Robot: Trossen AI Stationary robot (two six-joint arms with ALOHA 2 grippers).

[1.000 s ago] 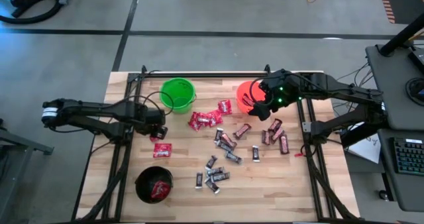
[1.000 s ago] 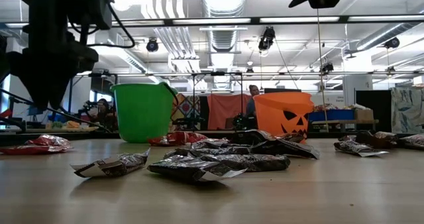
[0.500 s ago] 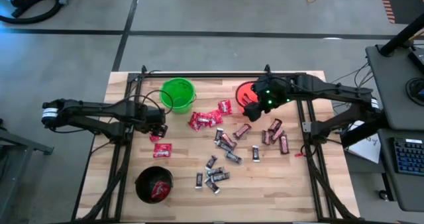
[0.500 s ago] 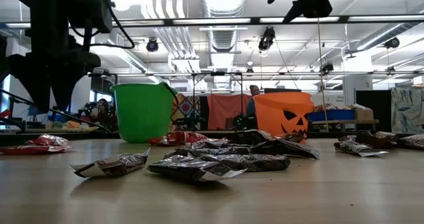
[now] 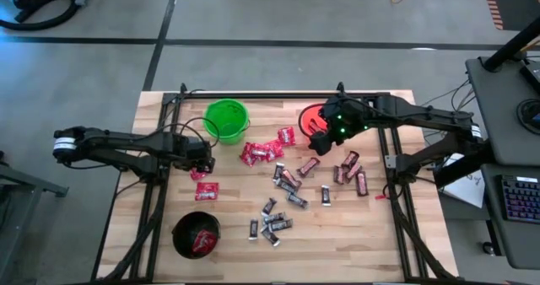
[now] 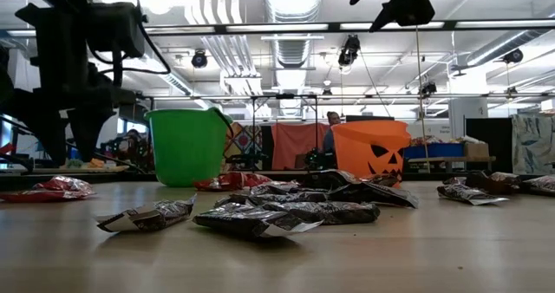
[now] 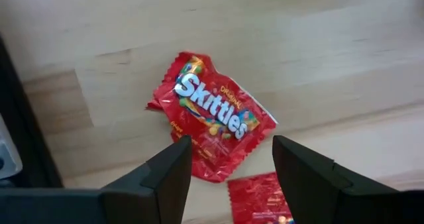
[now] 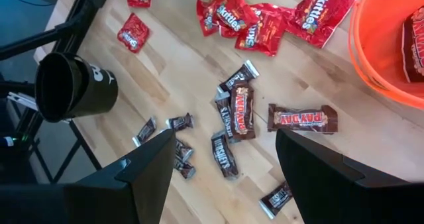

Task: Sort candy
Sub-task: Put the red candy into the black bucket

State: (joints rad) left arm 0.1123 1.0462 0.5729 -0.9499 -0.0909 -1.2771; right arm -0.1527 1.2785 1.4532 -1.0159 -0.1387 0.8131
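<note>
I see green bucket [image 5: 226, 120] looking empty | orange bucket [image 8: 395, 45] with one dark bar inside | black bucket [image 5: 196, 234] holding red packets | left gripper [image 7: 228, 177] spread above a red Skittles packet [image 7: 211, 115], gripping nothing | right gripper [image 8: 225, 171] spread beside orange bucket's rim, empty | remaining candy [image 5: 287, 192] scattered mid-table

A light wooden table [image 5: 152, 226] is carrying everything here. Sitting on it: a green bucket [image 5: 226, 120] at around 11 o'clock, an orange bucket [image 5: 310, 121] at 1, a black bucket [image 5: 196, 234] at 7, and candy [image 5: 283, 180] lying scattered across the middle.
</note>
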